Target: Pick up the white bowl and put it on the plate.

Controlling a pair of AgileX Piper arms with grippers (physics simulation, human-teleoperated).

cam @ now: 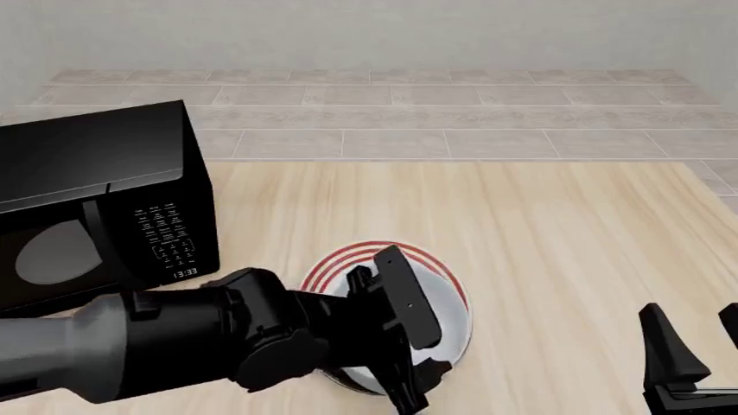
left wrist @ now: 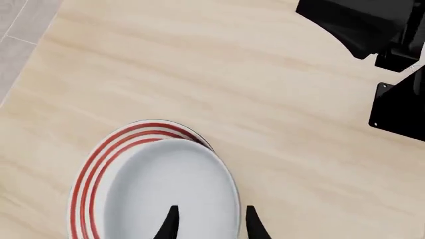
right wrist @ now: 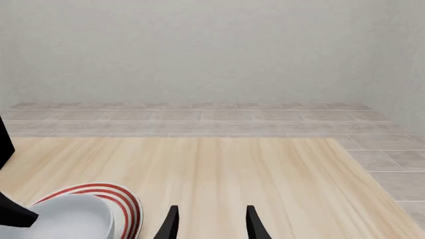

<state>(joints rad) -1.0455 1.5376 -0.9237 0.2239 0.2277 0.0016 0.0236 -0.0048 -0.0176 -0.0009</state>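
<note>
The white bowl [left wrist: 169, 184] sits over the plate [left wrist: 89, 169], shifted to one side so the plate's red rings show only along one edge. My left gripper [left wrist: 212, 225] is open, one fingertip over the bowl's inside and the other just outside its rim. In the front view the left arm hides the near-left part of the bowl [cam: 448, 311], and the plate [cam: 346, 258] peeks out behind it. My right gripper [cam: 696, 341] stands open and empty at the table's near right, well apart from the bowl. In the right wrist view the bowl [right wrist: 66, 219] and plate [right wrist: 123, 199] show at the lower left.
A black microwave [cam: 92, 199] stands at the table's left, close beside the left arm. The wooden table [cam: 554, 225] ends at a tiled floor [cam: 381, 112] along its far edge. Black parts of the right arm [left wrist: 395, 107] show in the left wrist view.
</note>
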